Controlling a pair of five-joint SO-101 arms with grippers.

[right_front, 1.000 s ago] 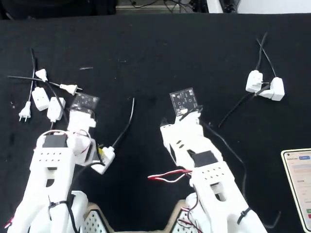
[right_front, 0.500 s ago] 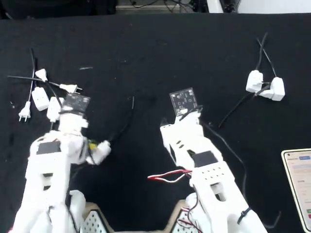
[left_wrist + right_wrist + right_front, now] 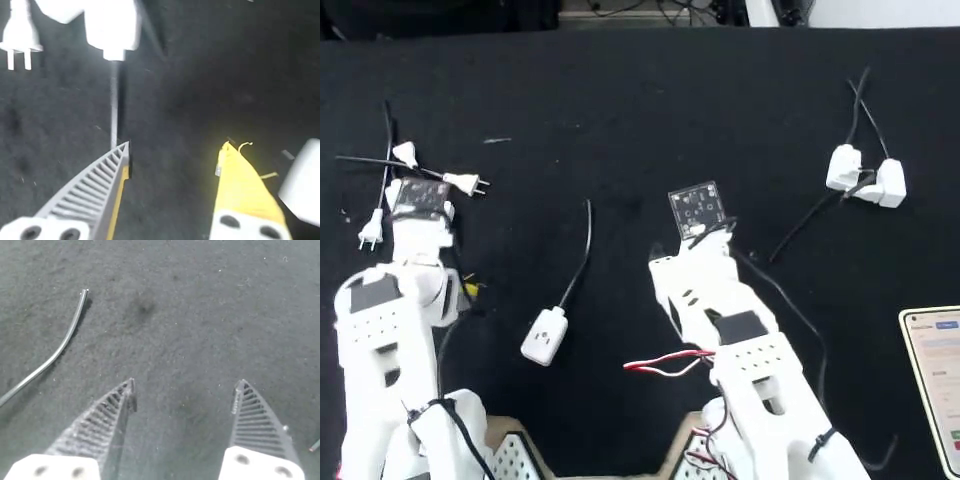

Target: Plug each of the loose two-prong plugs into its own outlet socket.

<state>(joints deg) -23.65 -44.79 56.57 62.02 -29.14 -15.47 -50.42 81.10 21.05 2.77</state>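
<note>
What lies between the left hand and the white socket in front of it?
The black cable of that socket, on the cloth, in the left wrist view.

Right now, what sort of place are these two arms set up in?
Probably a robotics lab bench: two white arms mounted at a black-covered table, loose plugs and an outlet socket scattered on it, cables beyond the far edge.

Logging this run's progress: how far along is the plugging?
Done: the white pair at far right looks joined, though I can't confirm it is fully seated. In hand: nothing. The left gripper is open near the left-side pieces, and the right gripper is open over the bare table. Left: at least a loose plug, a second plug and the corded socket, all unmated.
</note>
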